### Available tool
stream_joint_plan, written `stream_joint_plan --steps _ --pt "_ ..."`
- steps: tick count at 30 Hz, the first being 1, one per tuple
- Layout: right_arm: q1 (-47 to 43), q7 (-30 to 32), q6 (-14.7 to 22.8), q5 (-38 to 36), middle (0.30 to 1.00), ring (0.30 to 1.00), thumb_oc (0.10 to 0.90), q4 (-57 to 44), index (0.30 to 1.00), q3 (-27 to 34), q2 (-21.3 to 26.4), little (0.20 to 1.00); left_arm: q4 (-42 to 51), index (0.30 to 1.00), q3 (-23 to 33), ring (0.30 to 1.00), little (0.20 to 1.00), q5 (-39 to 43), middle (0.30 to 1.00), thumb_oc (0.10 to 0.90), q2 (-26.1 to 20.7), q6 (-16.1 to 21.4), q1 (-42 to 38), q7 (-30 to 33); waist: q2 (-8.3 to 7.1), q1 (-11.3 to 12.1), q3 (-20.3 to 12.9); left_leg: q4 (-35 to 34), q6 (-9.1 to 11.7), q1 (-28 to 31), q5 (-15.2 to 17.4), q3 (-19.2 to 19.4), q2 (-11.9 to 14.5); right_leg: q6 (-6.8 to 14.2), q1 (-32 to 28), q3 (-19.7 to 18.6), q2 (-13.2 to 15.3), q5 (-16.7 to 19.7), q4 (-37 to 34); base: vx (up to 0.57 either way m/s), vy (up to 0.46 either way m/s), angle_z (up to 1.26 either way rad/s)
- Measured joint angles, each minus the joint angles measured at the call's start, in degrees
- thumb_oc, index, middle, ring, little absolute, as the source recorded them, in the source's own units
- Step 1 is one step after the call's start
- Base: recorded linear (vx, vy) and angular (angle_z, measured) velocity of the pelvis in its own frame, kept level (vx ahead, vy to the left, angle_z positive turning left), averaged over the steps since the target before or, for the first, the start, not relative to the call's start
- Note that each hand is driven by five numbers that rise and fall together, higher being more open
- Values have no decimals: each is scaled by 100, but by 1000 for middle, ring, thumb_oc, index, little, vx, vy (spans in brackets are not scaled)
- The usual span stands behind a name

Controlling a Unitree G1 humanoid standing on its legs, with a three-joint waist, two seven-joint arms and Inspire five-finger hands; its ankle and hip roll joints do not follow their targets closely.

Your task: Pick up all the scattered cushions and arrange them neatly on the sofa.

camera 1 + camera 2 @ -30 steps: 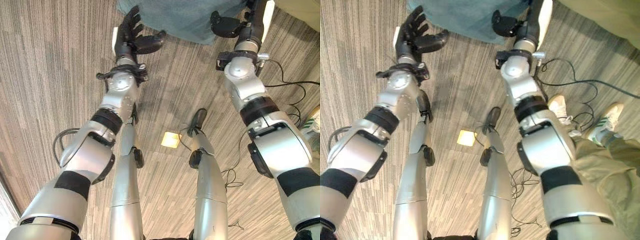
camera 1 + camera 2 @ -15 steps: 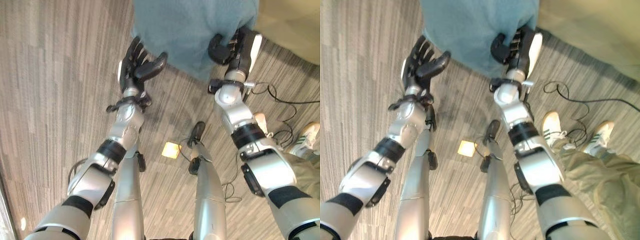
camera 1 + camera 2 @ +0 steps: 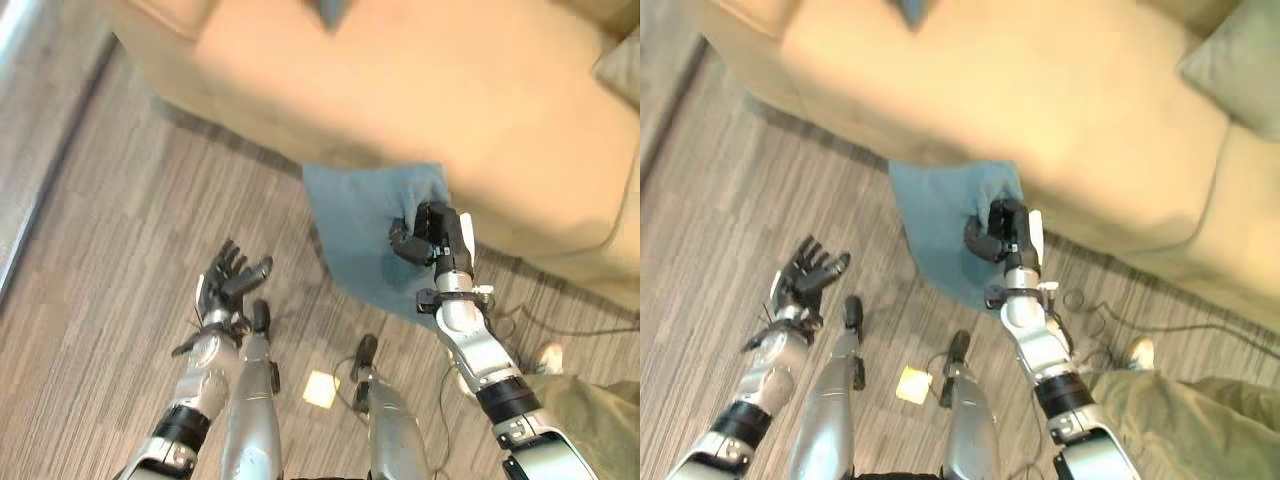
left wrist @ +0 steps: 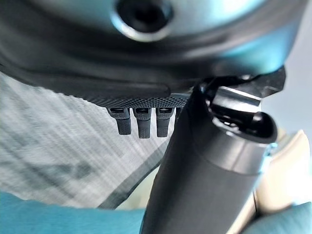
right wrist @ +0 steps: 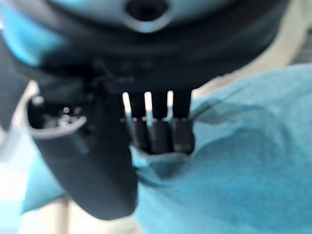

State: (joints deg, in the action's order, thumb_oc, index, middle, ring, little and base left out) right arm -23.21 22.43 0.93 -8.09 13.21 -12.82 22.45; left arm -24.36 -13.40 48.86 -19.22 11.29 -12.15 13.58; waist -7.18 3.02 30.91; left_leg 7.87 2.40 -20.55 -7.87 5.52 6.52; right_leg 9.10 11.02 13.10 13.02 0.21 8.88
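Hanging against the front of the beige sofa (image 3: 420,90), one blue cushion (image 3: 365,225) was pinched in the curled fingers (image 5: 156,134) of the right hand (image 3: 428,235). One grey-green cushion (image 3: 1230,60) lay on the sofa's seat. The left hand (image 3: 228,280), fingers spread and holding nothing, hovered over the floor (image 3: 110,300) before the sofa.

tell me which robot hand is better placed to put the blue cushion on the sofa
Right. The right robot hand already grips the blue cushion beside the sofa; the left robot hand is open, apart from it.
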Motion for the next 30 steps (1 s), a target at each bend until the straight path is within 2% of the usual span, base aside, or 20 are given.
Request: stream_joint_plan --steps 1,3,5,8,11,12,14,16,17,18,19,21,22,24,25,26,27,28,29,30 --pt "-18 -31 -11 -19 300 300 400 -249 300 112 28 300 9 900 -5 900 900 -53 900 800 2 -48 -4 -35 -45 -6 -14 60 -21 5 38 28 -24 -55 -43 -5 43 -44 11 185 98 2" --pt "28 -224 -85 -129 300 300 400 -395 300 180 139 300 -70 900 -49 900 900 -71 900 800 116 -267 113 -38 -118 28 -67 461 -96 130 301 -17 -43 32 -286 -21 48 -16 85 198 101 -5" --pt "42 -241 -92 -235 300 300 400 -567 300 228 206 300 -80 900 -233 900 900 -190 900 800 96 -315 136 -60 -213 16 -172 506 -132 246 499 -21 -111 52 -414 15 123 -13 168 137 107 2" --pt "-246 -305 -151 -363 300 300 400 -795 300 204 363 300 -78 900 -226 900 900 -220 900 800 82 -493 59 -80 -212 44 -180 519 -167 417 581 43 3 -42 -250 -79 125 162 629 162 49 -14" --pt "-706 -431 -192 -370 300 300 400 -942 300 197 1021 300 16 900 -227 900 900 -221 900 800 22 -537 51 -144 -202 111 -203 168 -246 784 523 43 -75 -55 -167 -203 197 314 933 183 -41 -12" --pt "-902 -412 -193 -333 300 300 400 -918 300 198 1193 300 54 900 -245 900 900 -220 900 800 -44 -539 68 -174 -192 105 -244 50 -268 855 483 42 -69 27 -156 -250 181 231 880 297 -147 -12" --pt "-1757 -397 -172 -171 300 300 400 -464 300 75 1427 300 97 900 -135 900 900 -212 900 800 -197 -534 54 -174 -166 103 -313 -196 -378 933 385 51 -56 265 98 -229 122 66 643 269 -150 -26" --pt "-2324 -224 -180 -89 300 300 400 -34 300 73 1431 300 97 900 -152 900 900 -185 900 800 -190 -535 24 -181 -81 67 -343 -342 -354 1032 357 53 -71 236 218 -81 116 103 175 183 -104 -4" --pt "-2397 -154 -194 -89 300 300 400 44 300 78 1434 300 100 900 -170 900 900 -175 900 800 -164 -536 32 -198 -47 60 -371 -365 -309 1075 378 29 -69 165 214 36 120 180 -47 317 -219 22" --pt "-2440 -99 -209 -87 300 300 400 99 300 77 1437 300 103 900 -184 900 900 -172 900 800 -137 -536 49 -206 -60 70 -390 -435 -143 1183 320 14 -113 43 135 178 94 457 -348 297 -263 42" --pt "-2511 -54 -150 -47 300 300 400 322 300 16 1438 300 35 900 -183 900 900 -172 900 800 -12 -531 56 -244 10 7 -410 -448 -5 1260 422 -123 -87 -231 118 205 111 687 -220 422 -399 46" --pt "-2562 -20 -319 13 300 300 400 645 300 -83 1483 300 63 900 -298 900 900 -161 900 800 296 -537 167 -254 434 -41 -618 -577 201 1280 336 -261 205 -400 50 472 -200 554 -133 323 -308 33" --pt "-2573 -9 -447 13 300 300 400 764 300 -146 1476 300 66 900 -382 900 900 -161 900 800 420 -538 188 -278 538 -72 -662 -603 231 1321 309 -285 298 -504 10 544 -275 435 -54 241 -277 15" --pt "-2641 16 -482 7 300 300 400 1177 300 -321 1458 300 48 900 -476 900 900 -94 900 800 586 -537 137 -283 580 -76 -676 -278 348 1310 242 -271 369 -568 9 610 -354 198 210 190 -351 -4" --pt "-3199 99 -504 -20 300 300 400 2108 300 -701 1312 300 68 900 -470 900 900 78 900 800 596 -518 57 -261 474 -11 -620 804 456 877 303 -325 383 -820 76 715 -294 1 495 138 -254 -39" --pt "-3448 99 -569 -34 300 300 400 2529 300 -764 1205 300 56 900 -487 900 900 120 900 800 598 -518 22 -247 446 77 -606 1294 440 667 308 -388 411 -906 91 698 -261 -8 568 97 -90 -79" --pt "-3636 143 -706 -135 300 300 400 2808 300 -781 1119 300 80 900 -642 900 900 211 900 800 595 -475 25 -238 542 275 -652 1951 422 454 175 -505 481 -981 -38 642 -328 -61 461 181 -102 -56" --pt "-3677 213 -707 -158 300 300 400 2830 300 -812 1079 300 86 900 -687 900 900 257 900 800 598 -435 32 -225 606 293 -669 2100 447 313 201 -580 473 -1014 -92 651 -342 -117 440 190 -30 -45" --pt "-3795 316 -707 -241 300 300 400 2838 300 -845 996 300 160 900 -719 900 900 316 900 800 592 -385 27 -173 619 277 -675 1857 378 329 295 -592 432 -1066 -99 566 -383 -155 397 210 0 -18" --pt "-4017 425 -707 -289 300 300 400 2921 300 -904 889 300 211 900 -746 900 900 338 900 800 577 -346 -39 -154 598 283 -658 1499 434 298 491 -614 366 -1118 -98 422 -480 -123 262 223 24 -45"
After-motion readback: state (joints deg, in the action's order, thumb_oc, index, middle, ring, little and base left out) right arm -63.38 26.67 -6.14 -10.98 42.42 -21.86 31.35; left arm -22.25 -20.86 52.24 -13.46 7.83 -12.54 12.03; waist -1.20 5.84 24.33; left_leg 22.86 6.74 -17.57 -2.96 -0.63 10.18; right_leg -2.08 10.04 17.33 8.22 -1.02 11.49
